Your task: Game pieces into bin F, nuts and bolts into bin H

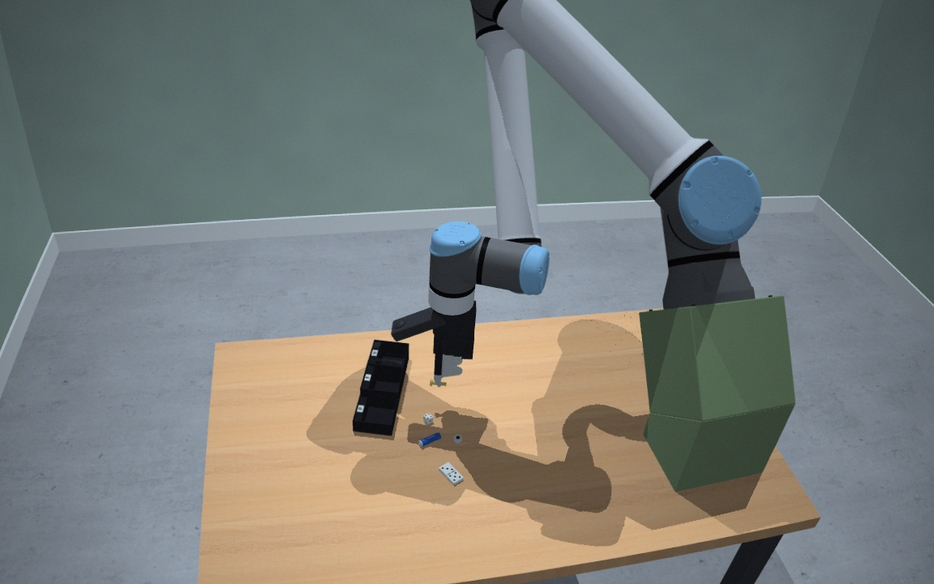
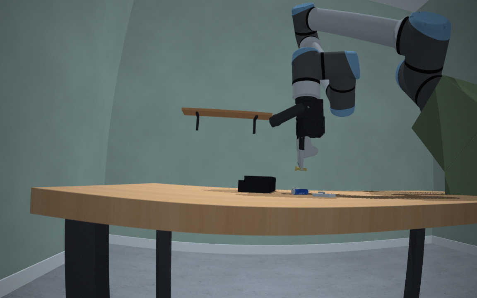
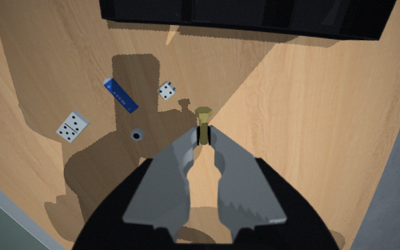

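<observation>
My gripper [image 3: 203,127] is shut on a brass bolt [image 3: 203,123] and holds it level in the air above the table; it also shows in the top view [image 1: 440,381] and the exterior view [image 2: 299,169]. On the table below lie a white die [image 3: 167,90], a white domino [image 3: 72,126] and a small dark nut [image 3: 137,134]. The black row of bins [image 1: 381,396] stands to the left of the gripper; in the wrist view it runs along the top edge [image 3: 245,15]. Its letter labels are too small to read.
A blue cylinder like a battery [image 3: 120,95] lies between the domino and the die. A large green block [image 1: 715,384] covers the arm's base at the table's right side. A wooden wall shelf [image 2: 226,113] hangs behind the table.
</observation>
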You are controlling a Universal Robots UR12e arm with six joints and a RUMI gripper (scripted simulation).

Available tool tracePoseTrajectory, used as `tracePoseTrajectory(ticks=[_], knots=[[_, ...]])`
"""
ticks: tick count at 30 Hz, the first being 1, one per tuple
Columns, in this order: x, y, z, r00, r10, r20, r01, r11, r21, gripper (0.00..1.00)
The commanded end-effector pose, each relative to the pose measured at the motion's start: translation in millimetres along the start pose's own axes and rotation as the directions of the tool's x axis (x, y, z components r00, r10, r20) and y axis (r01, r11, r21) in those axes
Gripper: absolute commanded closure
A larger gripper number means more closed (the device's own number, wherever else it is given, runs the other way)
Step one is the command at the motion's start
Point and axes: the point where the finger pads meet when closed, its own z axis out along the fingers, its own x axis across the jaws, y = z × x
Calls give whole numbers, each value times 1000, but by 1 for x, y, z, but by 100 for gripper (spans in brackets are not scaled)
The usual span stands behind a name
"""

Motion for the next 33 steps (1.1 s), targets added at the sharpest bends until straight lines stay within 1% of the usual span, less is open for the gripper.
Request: tracePoseTrajectory(ticks=[1,4,7,9,10,13,17,24,26,27,29,32,33], knots=[[0,0,-2,1000,0,0,0,1000,0,100],[13,-12,-2,989,150,0,-150,989,1,100],[26,-25,-2,975,223,0,-223,975,1,100],[26,-25,-2,975,223,0,-223,975,1,100],[31,-29,-2,955,296,1,-296,955,2,100],[44,-41,-2,933,360,2,-360,933,4,100],[62,-57,-2,890,456,3,-456,890,7,100],[93,-86,-2,792,611,6,-611,792,12,100],[93,-86,-2,792,611,6,-611,792,12,100],[97,-90,-2,743,669,8,-669,743,13,100],[106,-98,-2,715,699,9,-699,715,14,100],[119,-109,-2,658,753,11,-753,658,15,100],[119,-109,-2,638,770,12,-770,638,15,100]])
